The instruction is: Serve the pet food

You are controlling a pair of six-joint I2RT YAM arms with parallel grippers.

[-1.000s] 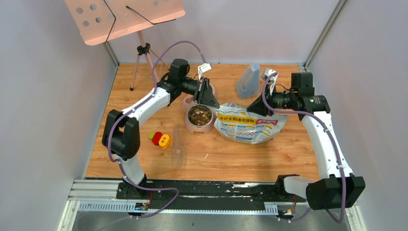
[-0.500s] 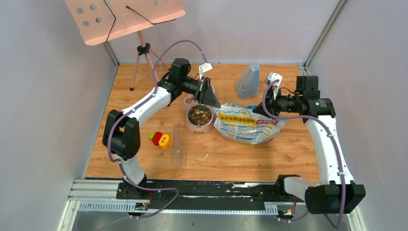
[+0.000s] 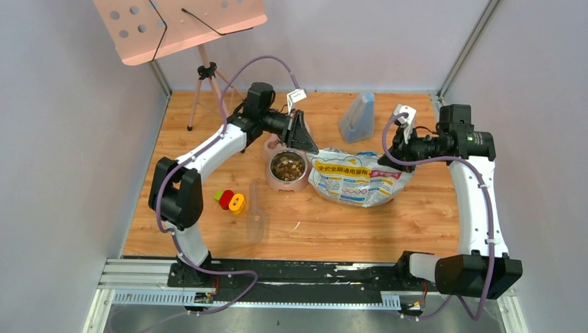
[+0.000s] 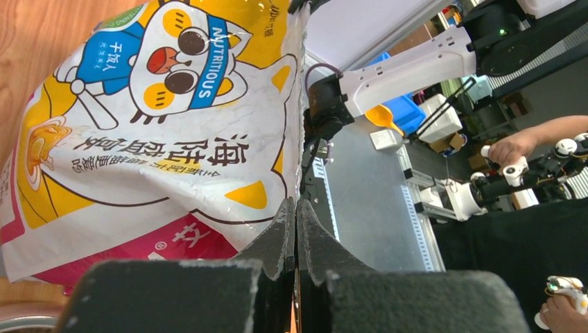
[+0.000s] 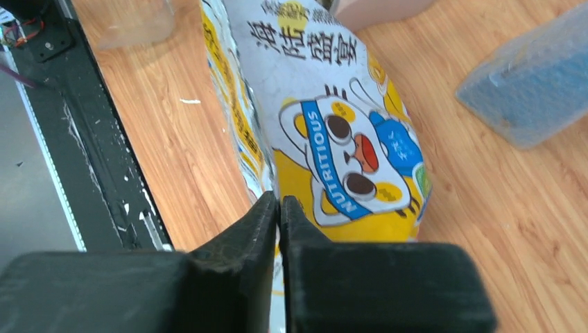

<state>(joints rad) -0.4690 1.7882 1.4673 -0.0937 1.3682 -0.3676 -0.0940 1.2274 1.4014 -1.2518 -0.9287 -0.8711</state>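
Top external | 1 bowl (image 3: 281, 183), 1 pet food (image 3: 288, 166) heap | 1 bag (image 3: 357, 182) | 1 toy (image 3: 229, 200) | left claw (image 4: 297, 208) together | right claw (image 5: 279, 202) together

I work in a robotics lab: grey booth walls (image 3: 69, 139) enclose my table (image 3: 347, 222); outside, a person's hand (image 4: 509, 147) grips a small control rig (image 4: 485, 189), with blue bins (image 4: 409, 111) nearby.

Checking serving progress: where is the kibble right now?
In the top view, the kibble sits in the pink bowl mid-table, just left of the printed bag.

Bright even light, soft shadows, wrist foregrnd blurred
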